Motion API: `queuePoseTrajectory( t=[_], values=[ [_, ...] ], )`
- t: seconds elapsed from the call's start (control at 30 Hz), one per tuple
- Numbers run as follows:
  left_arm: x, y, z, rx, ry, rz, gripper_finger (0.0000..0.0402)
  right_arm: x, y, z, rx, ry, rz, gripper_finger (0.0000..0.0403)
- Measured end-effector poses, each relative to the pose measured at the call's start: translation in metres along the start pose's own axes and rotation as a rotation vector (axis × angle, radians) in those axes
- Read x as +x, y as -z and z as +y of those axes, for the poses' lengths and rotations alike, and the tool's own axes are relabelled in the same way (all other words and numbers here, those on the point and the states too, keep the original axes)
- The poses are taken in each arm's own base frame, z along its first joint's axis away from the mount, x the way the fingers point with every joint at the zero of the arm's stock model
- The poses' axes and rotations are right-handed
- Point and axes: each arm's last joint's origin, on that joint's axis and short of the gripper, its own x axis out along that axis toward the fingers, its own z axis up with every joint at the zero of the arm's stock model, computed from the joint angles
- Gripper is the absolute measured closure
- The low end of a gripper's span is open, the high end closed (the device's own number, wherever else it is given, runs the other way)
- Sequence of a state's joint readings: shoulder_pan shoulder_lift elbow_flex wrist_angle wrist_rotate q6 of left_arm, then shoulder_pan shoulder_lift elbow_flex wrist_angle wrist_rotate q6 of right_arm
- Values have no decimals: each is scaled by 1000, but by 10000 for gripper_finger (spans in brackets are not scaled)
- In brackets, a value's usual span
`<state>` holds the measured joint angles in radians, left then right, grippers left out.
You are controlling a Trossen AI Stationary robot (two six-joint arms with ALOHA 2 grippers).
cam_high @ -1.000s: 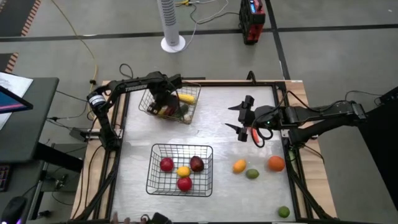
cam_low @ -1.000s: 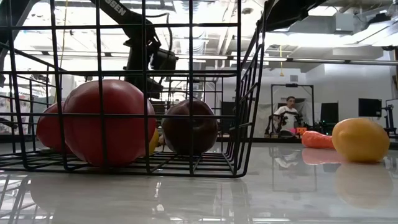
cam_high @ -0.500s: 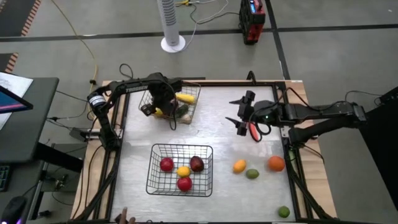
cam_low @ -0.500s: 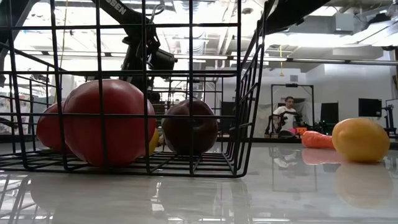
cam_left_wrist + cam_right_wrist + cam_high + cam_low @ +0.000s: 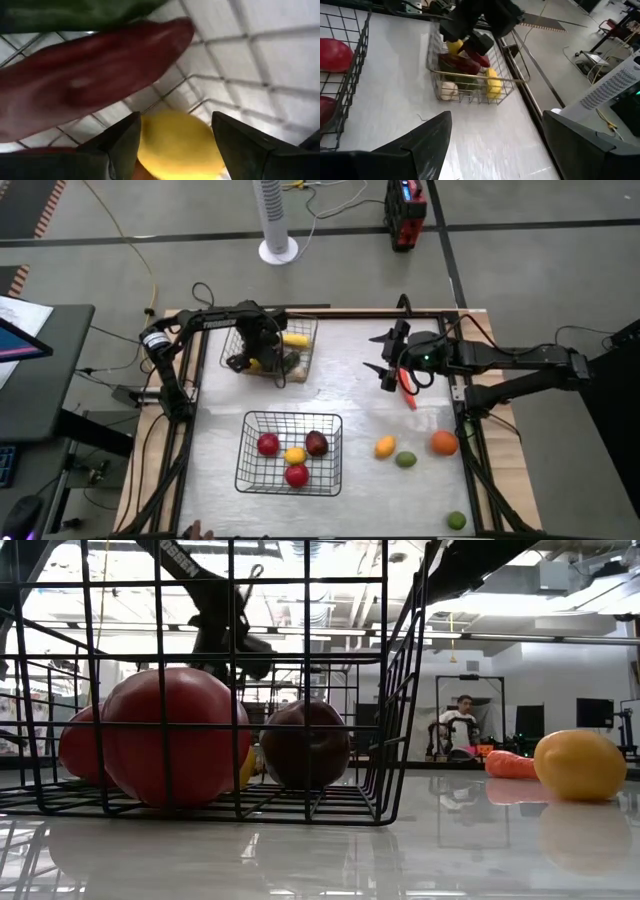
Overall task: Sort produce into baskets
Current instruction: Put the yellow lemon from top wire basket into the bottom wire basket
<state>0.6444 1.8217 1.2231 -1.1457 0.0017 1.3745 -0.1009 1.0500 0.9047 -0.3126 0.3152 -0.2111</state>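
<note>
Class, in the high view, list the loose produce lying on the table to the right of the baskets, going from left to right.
Yellow-orange fruit → green fruit → long red piece → orange fruit → small green fruit.

white tower fan (image 5: 277, 220) | red box (image 5: 404, 212) | seated person (image 5: 461, 726) bkgd

two dark jointed arms, white lettering, black cables
</note>
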Motion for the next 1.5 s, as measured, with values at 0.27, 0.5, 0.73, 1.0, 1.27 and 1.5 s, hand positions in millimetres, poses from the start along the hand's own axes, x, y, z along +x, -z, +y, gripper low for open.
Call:
queuePoseTrajectory(
  t=[0.27, 0.5, 0.73, 1.0, 1.27, 1.5],
  values=[
    [8, -1, 0, 74, -40, 92, 169, 0, -1, -1, 1, 0, -8, 66],
    [8, 1, 1, 23, -67, 189, 169, 1, -1, -2, 3, -24, -13, 66],
    [7, 4, 0, -43, -61, 216, 169, 1, -1, -2, 2, -40, -16, 66],
    [7, 5, 3, 197, -70, 301, 169, 1, 0, -3, 4, -37, -15, 66],
    [1, 2, 27, 289, -312, 394, 169, 1, 0, -2, 3, -39, -10, 66],
    [-17, -3, 36, 214, -403, 271, 168, 1, 1, -2, 2, -40, -6, 66]
  ],
)
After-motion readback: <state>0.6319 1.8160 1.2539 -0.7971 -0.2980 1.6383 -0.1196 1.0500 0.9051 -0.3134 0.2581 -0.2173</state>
